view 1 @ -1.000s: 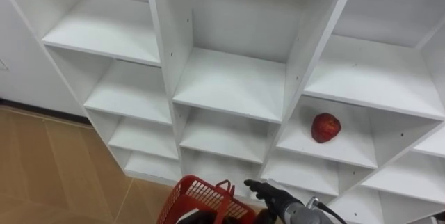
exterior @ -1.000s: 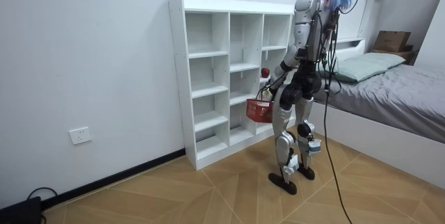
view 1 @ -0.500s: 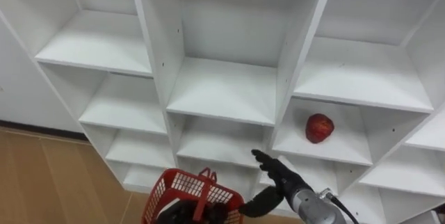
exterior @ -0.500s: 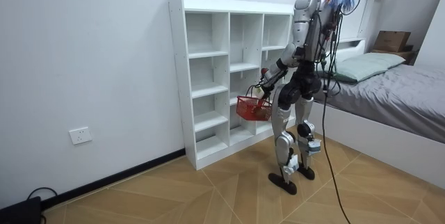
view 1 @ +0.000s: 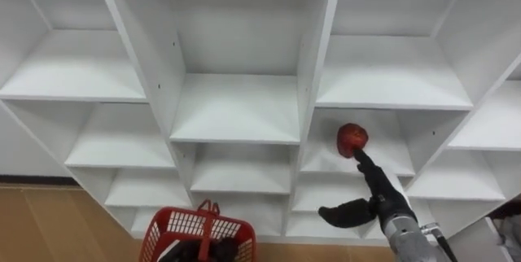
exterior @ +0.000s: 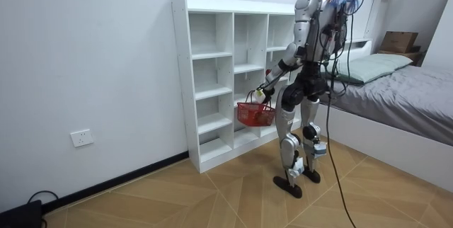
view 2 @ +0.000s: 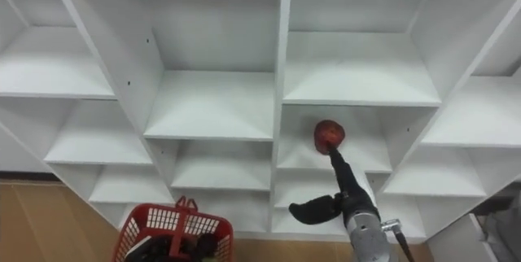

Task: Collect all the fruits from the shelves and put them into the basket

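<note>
Our right hand [view 1: 379,203] is raised into the closet [view 1: 313,58], wide open and gripping nothing. Its fingers [view 1: 363,167] run straight up and back, and the thumb [view 1: 337,213] is spread out to the left. The fingertips come up to the lower front edge of the apple [view 1: 352,138]; we cannot tell whether they touch it or stop just short.

The apple is red and sits on a shelf [view 1: 321,160] in the closet's third column from the left, in the second compartment from the top, near the middle of its floor. It looks round, so we see no long axis, and we cannot make out which way its stem end faces.

Our left hand [exterior: 260,95] is held out low before the closet's second column from the left, fingers closed round the handle of a red basket [view 1: 195,225]. The basket hangs under that hand, in front of the closet's lower shelves and well below and left of the apple.

The closet is white, four columns wide, and stands against a pale wall [exterior: 92,65] that carries a socket [exterior: 82,138] low down, off the closet's left side. We stand upright close before the closet's right end on a wooden floor [exterior: 212,192], with a bed [exterior: 417,100] beyond that end.
</note>
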{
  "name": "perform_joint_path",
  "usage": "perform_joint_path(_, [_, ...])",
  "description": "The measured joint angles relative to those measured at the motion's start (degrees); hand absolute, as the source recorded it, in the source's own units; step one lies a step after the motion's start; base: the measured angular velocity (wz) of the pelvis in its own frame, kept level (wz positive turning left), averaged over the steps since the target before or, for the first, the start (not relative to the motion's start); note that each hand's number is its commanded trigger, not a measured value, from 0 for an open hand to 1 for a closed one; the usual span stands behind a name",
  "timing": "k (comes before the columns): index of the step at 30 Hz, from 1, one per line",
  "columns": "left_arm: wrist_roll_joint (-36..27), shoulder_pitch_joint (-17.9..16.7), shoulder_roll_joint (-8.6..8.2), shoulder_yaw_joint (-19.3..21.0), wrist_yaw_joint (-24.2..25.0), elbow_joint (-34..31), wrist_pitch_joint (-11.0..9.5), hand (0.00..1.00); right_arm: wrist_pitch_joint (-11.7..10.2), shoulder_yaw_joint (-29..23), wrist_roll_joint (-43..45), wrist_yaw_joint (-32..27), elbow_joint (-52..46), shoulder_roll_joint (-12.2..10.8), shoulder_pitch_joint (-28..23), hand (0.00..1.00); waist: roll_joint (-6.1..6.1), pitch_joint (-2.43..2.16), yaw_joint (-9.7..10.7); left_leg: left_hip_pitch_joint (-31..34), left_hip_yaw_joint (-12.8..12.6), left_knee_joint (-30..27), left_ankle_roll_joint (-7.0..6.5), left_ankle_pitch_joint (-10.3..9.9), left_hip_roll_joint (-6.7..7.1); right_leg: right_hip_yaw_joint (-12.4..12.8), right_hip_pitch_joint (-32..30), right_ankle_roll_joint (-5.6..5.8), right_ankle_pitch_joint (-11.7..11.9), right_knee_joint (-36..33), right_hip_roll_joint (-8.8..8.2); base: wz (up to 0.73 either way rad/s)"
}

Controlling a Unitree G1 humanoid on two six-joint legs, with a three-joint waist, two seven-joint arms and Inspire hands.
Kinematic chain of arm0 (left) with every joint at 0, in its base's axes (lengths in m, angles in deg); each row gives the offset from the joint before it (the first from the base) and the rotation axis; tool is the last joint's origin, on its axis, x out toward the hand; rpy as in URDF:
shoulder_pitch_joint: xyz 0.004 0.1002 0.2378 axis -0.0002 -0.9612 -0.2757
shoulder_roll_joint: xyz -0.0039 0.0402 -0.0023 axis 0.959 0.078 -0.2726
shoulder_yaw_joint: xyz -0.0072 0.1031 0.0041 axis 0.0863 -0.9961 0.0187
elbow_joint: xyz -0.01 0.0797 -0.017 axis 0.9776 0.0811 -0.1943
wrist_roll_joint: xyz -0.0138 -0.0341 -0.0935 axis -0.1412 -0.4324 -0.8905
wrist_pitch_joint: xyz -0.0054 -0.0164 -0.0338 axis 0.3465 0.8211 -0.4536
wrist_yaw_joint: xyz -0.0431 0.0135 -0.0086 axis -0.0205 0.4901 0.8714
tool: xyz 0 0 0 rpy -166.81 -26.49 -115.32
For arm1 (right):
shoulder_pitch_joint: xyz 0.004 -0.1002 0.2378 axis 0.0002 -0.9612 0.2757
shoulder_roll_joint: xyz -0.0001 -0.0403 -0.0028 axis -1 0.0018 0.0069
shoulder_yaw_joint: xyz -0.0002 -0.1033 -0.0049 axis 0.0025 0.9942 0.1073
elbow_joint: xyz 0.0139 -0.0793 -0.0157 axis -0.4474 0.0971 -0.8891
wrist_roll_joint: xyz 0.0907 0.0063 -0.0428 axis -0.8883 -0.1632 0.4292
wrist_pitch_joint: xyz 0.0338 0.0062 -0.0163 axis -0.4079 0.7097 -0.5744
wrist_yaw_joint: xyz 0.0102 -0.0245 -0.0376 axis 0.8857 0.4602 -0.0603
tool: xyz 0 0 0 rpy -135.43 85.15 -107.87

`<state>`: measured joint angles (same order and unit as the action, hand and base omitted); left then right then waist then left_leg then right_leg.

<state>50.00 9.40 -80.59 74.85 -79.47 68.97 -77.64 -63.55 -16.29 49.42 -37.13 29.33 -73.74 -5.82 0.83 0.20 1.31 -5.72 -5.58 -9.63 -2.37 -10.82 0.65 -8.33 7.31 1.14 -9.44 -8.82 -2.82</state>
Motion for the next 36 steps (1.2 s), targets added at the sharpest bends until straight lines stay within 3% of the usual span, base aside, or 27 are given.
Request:
perform_joint_path(7, [-0.08, -0.28, -0.41, 3.98, -0.03, 1.45, 0.03, 1.00, 0.00, -4.00, 0.08, -1.56, -2.02, -0.20, -0.10, 0.00, 0.85, -0.09, 0.05, -1.02, -1.83, 0.45, -0.05, -0.06, -0.24, 1.35, -0.46, 0.07, -0.04, -0.72, 0.08, -0.13])
perform_joint_path(13, [-0.18, -0.24, -0.46, 4.54, -0.31, 5.18, 0.04, 1.00, -0.03, -7.24, 2.34, -3.62, -5.83, -0.02, 0.00, 0.00, 0.85, -0.12, 0.15, -1.69, -3.47, 0.73, 0.02, -0.22, -0.56, 2.56, -1.09, 0.03, 0.00, -0.97, 0.31, -0.15])
perform_joint_path(21, [-0.17, -0.25, -0.50, 5.51, -1.09, 5.36, 0.03, 1.00, -0.02, -7.34, 3.61, -3.61, -5.85, -0.08, 1.00, 0.00, 0.46, -0.27, -0.01, -1.73, -4.06, 1.10, 0.19, -0.32, -0.84, 3.64, -1.67, -0.09, 0.07, -0.89, 0.73, -0.07])
perform_joint_path(28, [-0.10, -0.24, -0.49, 5.36, -1.56, 5.27, -0.04, 1.00, 0.09, -7.21, -7.14, -2.90, -4.52, -0.05, 2.64, 0.00, 0.50, -0.18, -0.24, -1.89, -4.01, 1.34, 0.21, -0.33, -0.88, 3.62, -1.22, -0.10, 0.08, -0.92, 0.78, 0.00])
perform_joint_path(33, [-0.13, -0.41, -0.45, 5.30, -1.47, 5.34, -0.05, 1.00, 0.26, -7.13, -11.30, -1.40, -1.57, -0.07, 2.91, 0.00, 0.38, 0.38, -0.73, -1.60, -3.92, 1.39, 0.22, -0.34, -0.87, 3.52, -1.61, -0.10, 0.07, -0.88, 0.78, 0.00])
perform_joint_path(36, [-0.14, -0.41, -0.45, 5.30, -1.33, 5.38, -0.06, 1.00, 0.35, -7.13, -11.62, -1.50, 0.47, -0.05, 2.91, 0.00, 0.38, 0.29, -1.38, -1.05, -3.94, 1.37, 0.24, -0.34, -0.87, 3.55, -2.39, -0.11, 0.06, -0.78, 0.82, 0.00])
